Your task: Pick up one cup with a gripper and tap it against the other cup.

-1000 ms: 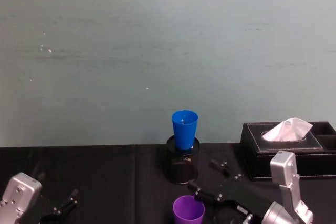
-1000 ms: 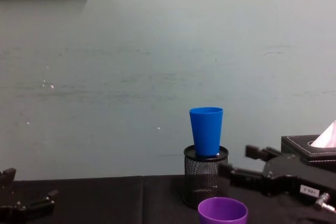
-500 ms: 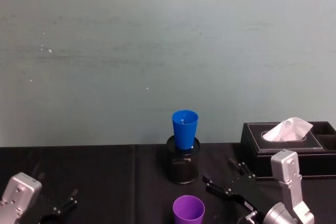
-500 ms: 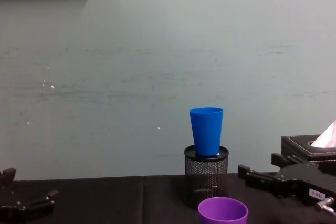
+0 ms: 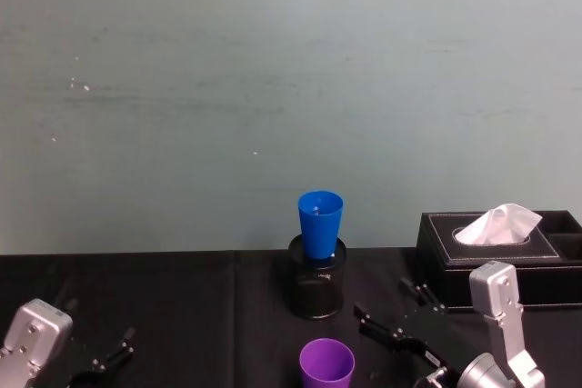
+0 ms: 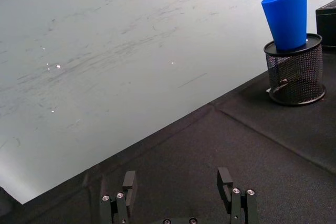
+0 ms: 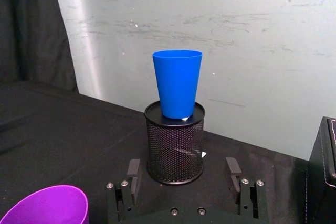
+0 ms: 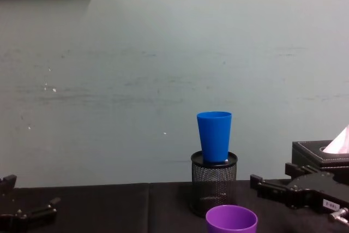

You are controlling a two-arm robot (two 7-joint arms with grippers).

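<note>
The purple cup (image 5: 326, 365) stands upright at the table's front centre, also in the chest view (image 8: 231, 219) and the right wrist view (image 7: 44, 208). Behind it the blue cup (image 5: 320, 223) sits upright on the flat closed top of a black mesh pen holder (image 5: 316, 288). My right gripper (image 8: 271, 174), black with a small white label, hovers open to the right of the purple cup, apart from it, holding nothing. Its fingers (image 7: 134, 174) point toward the holder and blue cup (image 7: 177, 83). My left gripper (image 8: 30, 192) rests open at the far left, low over the table.
A black tissue box (image 5: 500, 252) with a white tissue stands at the right, just behind my right arm. Black cloth covers the table (image 5: 164, 306). A pale green wall rises close behind the pen holder (image 8: 214, 189).
My right gripper has drawn back to the right and lower, away from the purple cup and the pen holder. Both cups and the left arm have stayed put.
</note>
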